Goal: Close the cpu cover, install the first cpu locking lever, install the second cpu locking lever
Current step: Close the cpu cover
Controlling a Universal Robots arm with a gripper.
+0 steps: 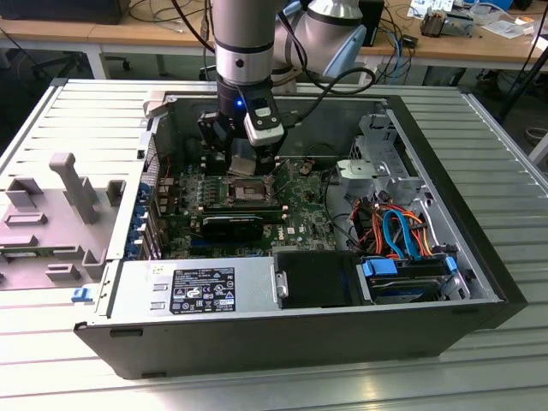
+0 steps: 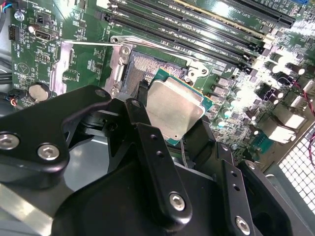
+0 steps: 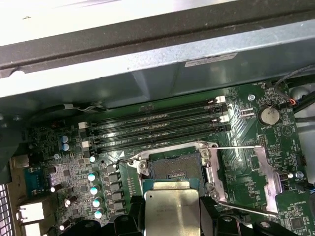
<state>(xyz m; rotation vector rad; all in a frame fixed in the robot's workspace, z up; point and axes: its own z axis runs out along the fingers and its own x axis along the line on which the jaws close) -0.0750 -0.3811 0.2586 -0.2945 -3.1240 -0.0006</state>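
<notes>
My gripper (image 2: 173,112) is shut on a square silvery processor chip (image 3: 172,211) with a green edge, held just above the open socket (image 3: 174,169) on the green board. In the exterior view the gripper (image 1: 244,167) hangs over the socket (image 1: 248,190) inside the computer case. The cpu cover (image 3: 272,184), a silvery metal frame, lies swung open beside the socket; in the second wrist view the cover (image 2: 55,73) also lies flat on the board. Two thin wire locking levers (image 3: 238,148) (image 3: 246,209) stick out unlatched along the cover's sides.
Memory slots (image 3: 152,125) run along one side of the socket, with capacitors (image 3: 93,189) on another. A grey power-supply box (image 1: 197,287) sits at the case front. Orange and blue cables (image 1: 394,227) and a drive bay lie toward the exterior view's right. The case wall (image 3: 162,73) stands close behind the slots.
</notes>
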